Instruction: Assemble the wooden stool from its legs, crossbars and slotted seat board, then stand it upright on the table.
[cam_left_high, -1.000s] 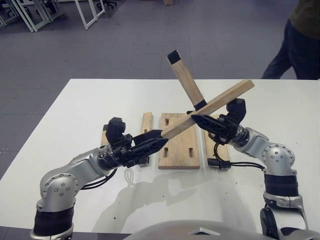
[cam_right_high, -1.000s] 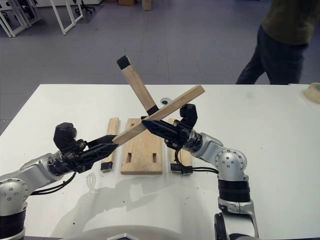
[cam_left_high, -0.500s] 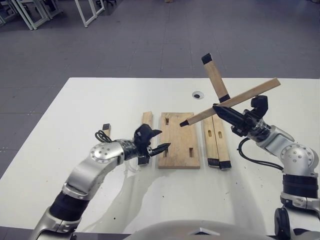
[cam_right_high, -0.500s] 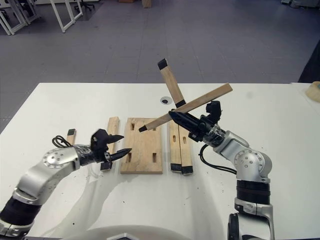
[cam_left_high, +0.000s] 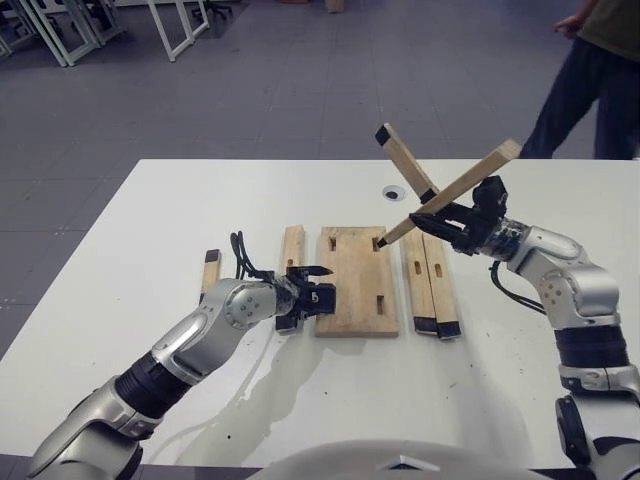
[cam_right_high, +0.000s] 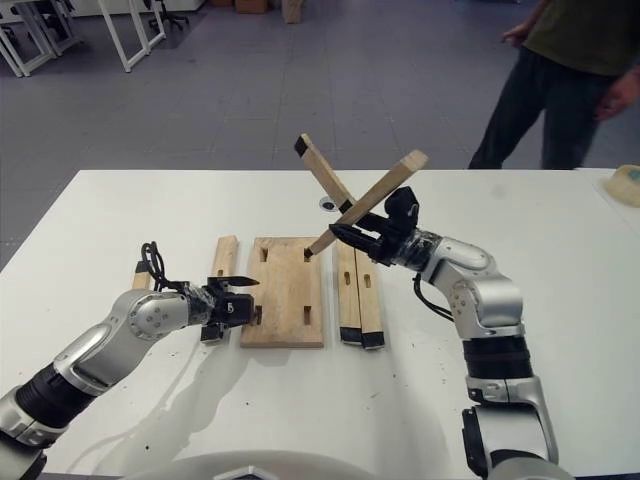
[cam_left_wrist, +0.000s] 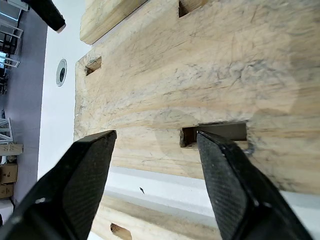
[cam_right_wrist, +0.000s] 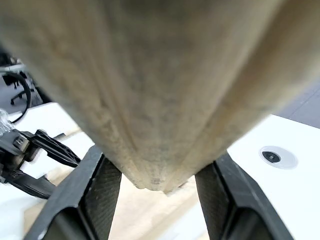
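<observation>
Head camera first. The left gripper (cam_left_high: 322, 288) is sitting low at the near left edge of the pale, flat wooden seat board (cam_left_high: 355, 295) with its rectangular slots. A second ago it was clamped on the low end of the long bar; now it's let go, fingers spread and holding nothing.

The right gripper (cam_left_high: 428, 214) is hovering above the seat board's far right corner. It's clenched on the crossed pair (cam_left_high: 455, 187) of pale wooden bars with black ends. That long bar is standing steeper than half a second ago. Its low tip is at the far right slot; seated or not, can't tell.

Two long pale wooden legs (cam_left_high: 430, 285) are lying just beside the seat board's right edge, and another just beside its left. Open white table (cam_left_high: 150, 220) is stretching left and in front of the board.

Left wrist now: the black fingers (cam_left_wrist: 85, 175) are spread wide over the seat board (cam_left_wrist: 200, 65), one slot (cam_left_wrist: 215, 132) by a fingertip. A strip of table is showing past the edge.

Right wrist: the fingers (cam_right_wrist: 100, 192) are pinching the crossed pair (cam_right_wrist: 160, 75), with the seat board beyond.
</observation>
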